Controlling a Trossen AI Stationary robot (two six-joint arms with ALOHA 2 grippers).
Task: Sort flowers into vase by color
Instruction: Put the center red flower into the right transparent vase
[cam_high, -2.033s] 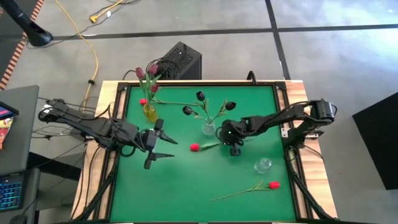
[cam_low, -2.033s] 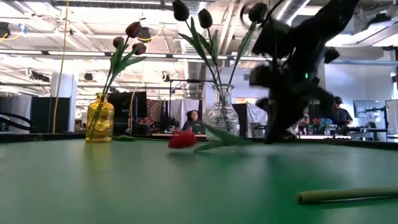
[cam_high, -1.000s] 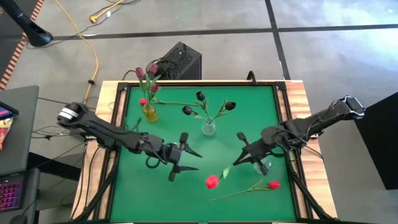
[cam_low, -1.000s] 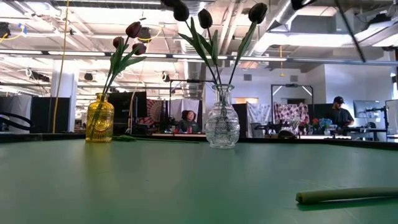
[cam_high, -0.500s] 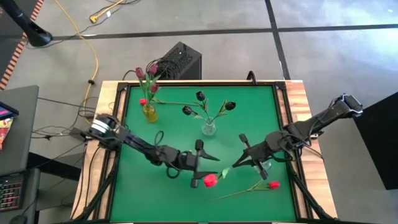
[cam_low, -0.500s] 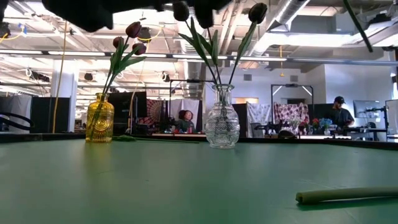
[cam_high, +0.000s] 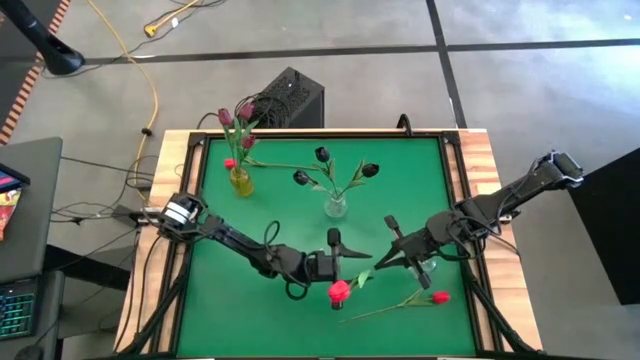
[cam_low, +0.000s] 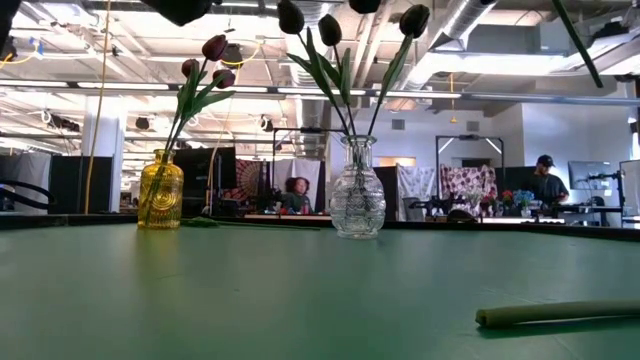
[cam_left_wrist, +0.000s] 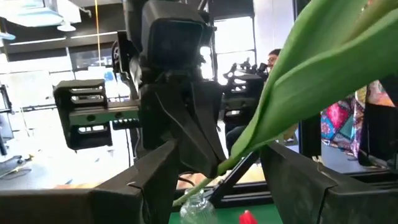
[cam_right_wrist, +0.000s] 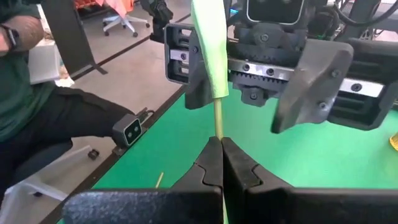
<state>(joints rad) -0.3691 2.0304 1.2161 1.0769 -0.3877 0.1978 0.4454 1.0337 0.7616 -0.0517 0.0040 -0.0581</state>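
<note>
Holding a red tulip (cam_high: 340, 291) up off the green counter (cam_high: 240, 320) with my right end effector (cam_right_wrist: 216, 163), fingers pinched tight on the thin stem, flower head hanging out toward the counter's middle. I read this as a handover: the left end effector (cam_high: 338, 262) sits just beside that stem with its fingers partly open, ready to take it.

The overhead view gives me the layout: yellow vase (cam_high: 240, 180) with pink-maroon tulips near the far left corner, clear vase (cam_high: 336, 206) with dark tulips around the middle, a small empty glass vase (cam_high: 424, 265) by my right arm, and another red tulip (cam_high: 437, 297) lying flat near the right near corner.

The right wrist view shows what overhead can't: the stem running up between the left end effector's open fingers (cam_right_wrist: 186, 68). The left wrist view fills with the leaf (cam_left_wrist: 311, 74). The table-level view misses both end effectors, showing just the vases and two stem ends (cam_low: 560, 315).
</note>
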